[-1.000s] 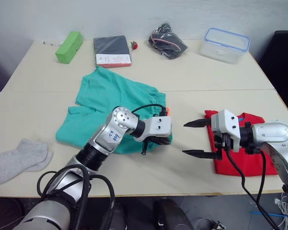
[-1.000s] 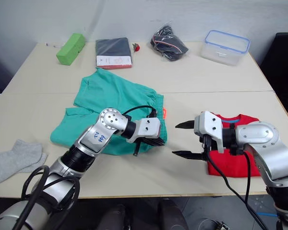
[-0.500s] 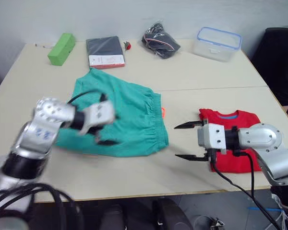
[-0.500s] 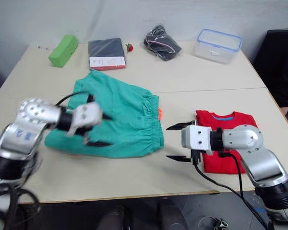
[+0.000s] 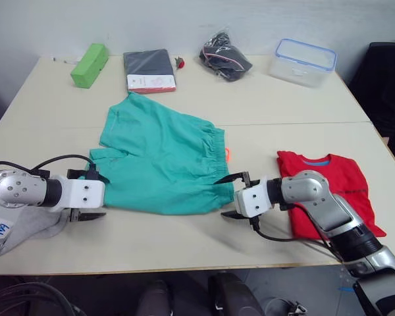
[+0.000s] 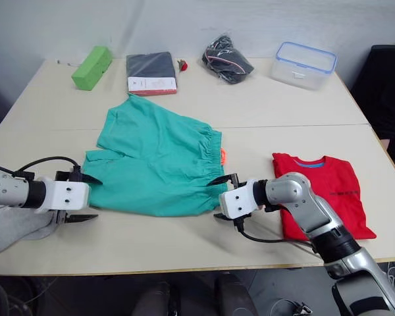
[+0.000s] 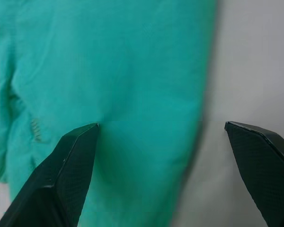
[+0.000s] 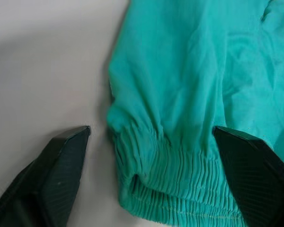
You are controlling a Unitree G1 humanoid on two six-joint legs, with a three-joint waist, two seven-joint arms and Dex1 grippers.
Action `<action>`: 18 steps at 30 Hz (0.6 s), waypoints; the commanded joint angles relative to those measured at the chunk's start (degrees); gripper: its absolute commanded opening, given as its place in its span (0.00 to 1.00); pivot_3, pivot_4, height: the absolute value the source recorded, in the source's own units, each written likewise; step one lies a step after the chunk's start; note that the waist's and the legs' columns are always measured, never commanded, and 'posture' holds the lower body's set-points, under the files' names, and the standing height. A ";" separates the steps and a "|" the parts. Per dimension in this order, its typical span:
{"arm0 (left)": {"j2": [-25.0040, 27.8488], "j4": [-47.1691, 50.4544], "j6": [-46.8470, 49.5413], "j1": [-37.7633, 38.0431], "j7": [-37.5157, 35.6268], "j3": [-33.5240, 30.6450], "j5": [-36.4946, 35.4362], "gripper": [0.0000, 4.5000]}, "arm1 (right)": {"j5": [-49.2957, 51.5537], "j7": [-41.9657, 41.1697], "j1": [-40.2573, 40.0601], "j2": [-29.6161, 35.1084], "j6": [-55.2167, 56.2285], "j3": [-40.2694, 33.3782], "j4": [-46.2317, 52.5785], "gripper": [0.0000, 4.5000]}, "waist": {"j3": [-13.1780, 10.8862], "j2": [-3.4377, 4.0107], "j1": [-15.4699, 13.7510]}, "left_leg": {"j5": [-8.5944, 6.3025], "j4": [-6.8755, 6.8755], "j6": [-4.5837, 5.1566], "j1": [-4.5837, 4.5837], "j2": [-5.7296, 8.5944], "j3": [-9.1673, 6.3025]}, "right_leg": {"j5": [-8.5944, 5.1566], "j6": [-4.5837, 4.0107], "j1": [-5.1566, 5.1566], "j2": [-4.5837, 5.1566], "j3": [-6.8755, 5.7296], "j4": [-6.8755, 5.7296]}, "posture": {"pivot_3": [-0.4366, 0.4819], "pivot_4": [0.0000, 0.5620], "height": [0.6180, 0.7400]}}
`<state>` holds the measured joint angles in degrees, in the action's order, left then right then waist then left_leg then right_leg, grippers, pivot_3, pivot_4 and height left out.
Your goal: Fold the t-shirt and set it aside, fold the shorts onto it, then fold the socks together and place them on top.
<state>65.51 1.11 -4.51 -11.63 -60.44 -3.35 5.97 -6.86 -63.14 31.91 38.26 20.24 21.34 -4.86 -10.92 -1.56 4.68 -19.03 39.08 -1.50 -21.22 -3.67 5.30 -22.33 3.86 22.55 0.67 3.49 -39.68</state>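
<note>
Currently both arms sit at opposite near corners of the shorts (image 5: pixel 159 155), which lie flat mid-frame on the surface (image 5: pixel 283 99), waistband toward the right of the frame with the orange drawstring (image 5: pixel 228 155) poking out. Left end effector (image 5: pixel 91 195), lower left of frame, is spread wide with nothing in it, straddling the leg-hem edge. Right end effector (image 5: pixel 232 196), lower centre, is also wide open and empty, bracketing the gathered waistband corner (image 8: pixel 168 175). T-shirt (image 5: pixel 329 192) is folded at lower right; socks (image 5: pixel 26 224) lie at the lower-left edge, partly under the left arm. Risks, as I judge them: the right jaws could close on only the top cloth layer, or push the bunched elastic away rather than pinching it. Left jaws sit half over bare surface, so they may grab just the hem edge and slip. Uneven grips would skew the fold. Left arm could also drag the socks.
</note>
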 commanded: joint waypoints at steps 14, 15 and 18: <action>3.81 0.07 2.69 6.27 -3.19 -1.98 -1.28 0.01 | 0.95 -0.92 1.21 0.53 7.46 -0.84 -6.27 0.00 | 0.01 0.00 0.37 | 0.01 0.01 -0.01 0.07 -0.02 0.03 | -0.01 -0.01 0.01 0.00 0.00 -0.16 | 0.48 0.27 1.00; 3.98 1.28 3.91 7.21 -4.39 -2.63 -2.78 0.00 | 1.92 -1.56 1.11 0.87 7.60 -1.04 -6.24 0.00 | 0.01 0.00 0.38 | 0.01 0.01 -0.01 0.08 -0.02 0.03 | -0.01 -0.01 0.01 0.00 0.00 -0.16 | 0.48 0.27 1.00; 4.80 5.92 8.09 10.81 -8.36 -5.23 -7.50 0.00 | 6.85 -5.41 0.07 2.38 7.41 -1.50 -5.07 0.00 | 0.01 0.00 0.37 | 0.00 0.01 -0.01 0.07 -0.02 0.03 | -0.01 -0.01 0.01 0.00 -0.01 -0.16 | 0.48 0.27 1.00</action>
<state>69.02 4.54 1.65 -2.09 -66.43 -6.74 1.02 -3.35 -66.52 32.58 39.32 27.41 21.96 -11.46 -10.91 -1.57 5.05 -19.03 39.09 -1.51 -21.16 -3.69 5.32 -22.34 3.85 22.57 0.67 3.47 -39.82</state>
